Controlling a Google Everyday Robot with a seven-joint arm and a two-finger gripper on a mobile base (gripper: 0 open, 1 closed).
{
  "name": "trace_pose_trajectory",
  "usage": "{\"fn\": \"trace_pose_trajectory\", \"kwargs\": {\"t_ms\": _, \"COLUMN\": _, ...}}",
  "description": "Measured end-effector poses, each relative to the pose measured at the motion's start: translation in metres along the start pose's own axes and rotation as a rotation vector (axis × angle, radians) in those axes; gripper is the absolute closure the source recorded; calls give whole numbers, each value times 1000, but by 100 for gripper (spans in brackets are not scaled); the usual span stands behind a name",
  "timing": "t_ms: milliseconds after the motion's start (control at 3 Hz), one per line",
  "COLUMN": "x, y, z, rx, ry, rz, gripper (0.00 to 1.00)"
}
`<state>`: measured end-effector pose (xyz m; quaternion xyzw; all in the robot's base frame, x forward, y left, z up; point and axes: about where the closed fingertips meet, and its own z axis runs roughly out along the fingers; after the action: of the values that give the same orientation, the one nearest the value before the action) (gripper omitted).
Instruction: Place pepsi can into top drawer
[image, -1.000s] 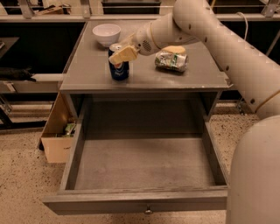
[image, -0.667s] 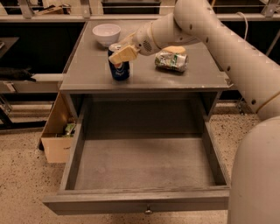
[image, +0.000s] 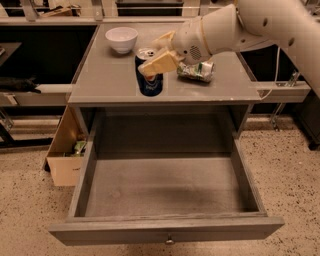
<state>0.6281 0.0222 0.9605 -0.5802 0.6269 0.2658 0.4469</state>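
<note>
Grey tabletop (image: 110, 75), gripper (image: 149, 56) at front edge, fingers (image: 161, 61) pinching upright pepsi can (image: 150, 85), top drawer (image: 165, 229) open below

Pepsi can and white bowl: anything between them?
Nothing between pepsi can and white bowl: bare grey tabletop, camera view. Gripper is at the can's top.

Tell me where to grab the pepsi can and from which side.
Take the pepsi can by its round side wall, just below the rim, coming from above and the right, where the gripper is now. It is held upright in the air near the tabletop's front edge, and a high approach clears the foil packet on its right.
</note>
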Motion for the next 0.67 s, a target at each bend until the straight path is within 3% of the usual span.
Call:
{"fn": "trace_pose_trajectory", "kwargs": {"t_ms": 333, "x": 9, "y": 40, "z": -11, "rx": -57, "ry": -20, "rz": 43, "gripper": 100}}
{"fn": "trace_pose_trajectory", "kwargs": {"t_ms": 667, "x": 16, "y": 50, "z": -12, "rx": -73, "ry": -22, "rz": 61, "gripper": 100}}
